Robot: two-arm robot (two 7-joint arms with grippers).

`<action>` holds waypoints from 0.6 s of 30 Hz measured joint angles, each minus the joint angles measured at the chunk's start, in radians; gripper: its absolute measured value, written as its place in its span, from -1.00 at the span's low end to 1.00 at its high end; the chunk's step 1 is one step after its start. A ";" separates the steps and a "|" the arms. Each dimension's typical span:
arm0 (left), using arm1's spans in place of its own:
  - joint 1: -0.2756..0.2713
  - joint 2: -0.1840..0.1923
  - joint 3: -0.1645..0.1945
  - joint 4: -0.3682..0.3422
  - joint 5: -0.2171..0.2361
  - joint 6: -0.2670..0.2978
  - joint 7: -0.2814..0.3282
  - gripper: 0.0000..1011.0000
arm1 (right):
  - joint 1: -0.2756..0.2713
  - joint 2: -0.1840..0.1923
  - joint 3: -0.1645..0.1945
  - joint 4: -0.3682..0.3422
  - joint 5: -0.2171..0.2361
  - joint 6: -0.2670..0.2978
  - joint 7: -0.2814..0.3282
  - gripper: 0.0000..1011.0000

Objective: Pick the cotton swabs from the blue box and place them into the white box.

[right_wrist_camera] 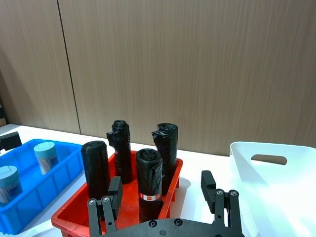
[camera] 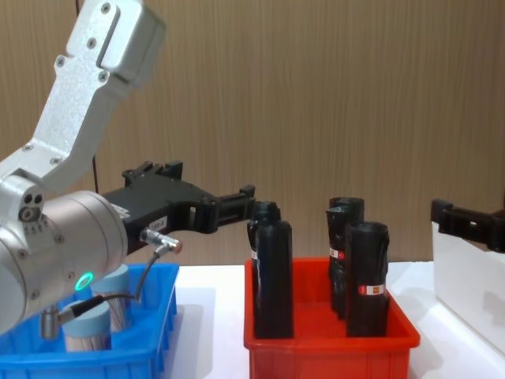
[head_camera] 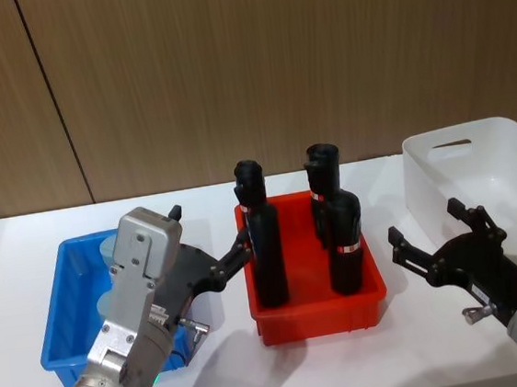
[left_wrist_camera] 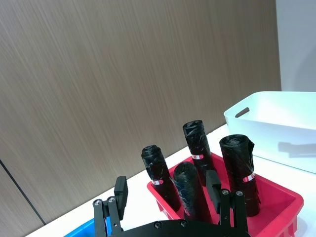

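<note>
Left pincer point(left_wrist_camera: 167, 186) hangs open near the blue box point(head_camera: 56, 312) — cotton swabs point(right_wrist_camera: 47, 155) inside.

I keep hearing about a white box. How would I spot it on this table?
Find the central red bin of black bag rolls. On the robot's right of it stands the white box. It's taller than the red bin and blue box, plain white, with an oval handle cutout.

The left arm point(head_camera: 141, 261) partly hides the cotton swabs point(head_camera: 105, 250); the white box point(head_camera: 442, 183) runs off-frame.
</note>
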 joint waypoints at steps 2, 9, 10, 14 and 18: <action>0.000 0.000 0.000 0.000 0.000 0.000 0.000 0.99 | 0.000 0.000 0.000 0.000 0.000 0.000 0.000 0.98; 0.000 0.000 0.000 0.000 0.000 0.000 0.000 0.99 | 0.000 0.000 0.000 0.000 0.000 0.000 0.000 0.98; 0.000 0.000 0.000 0.000 0.000 0.000 0.000 0.99 | 0.000 0.000 0.000 0.000 0.000 0.000 0.000 0.98; 0.000 0.000 0.000 0.000 0.000 0.000 0.000 0.99 | 0.000 0.000 0.000 0.000 0.000 0.000 0.000 0.98; 0.000 0.000 0.000 0.000 0.000 0.000 0.000 0.99 | 0.000 0.000 0.000 0.000 0.000 0.000 0.000 0.98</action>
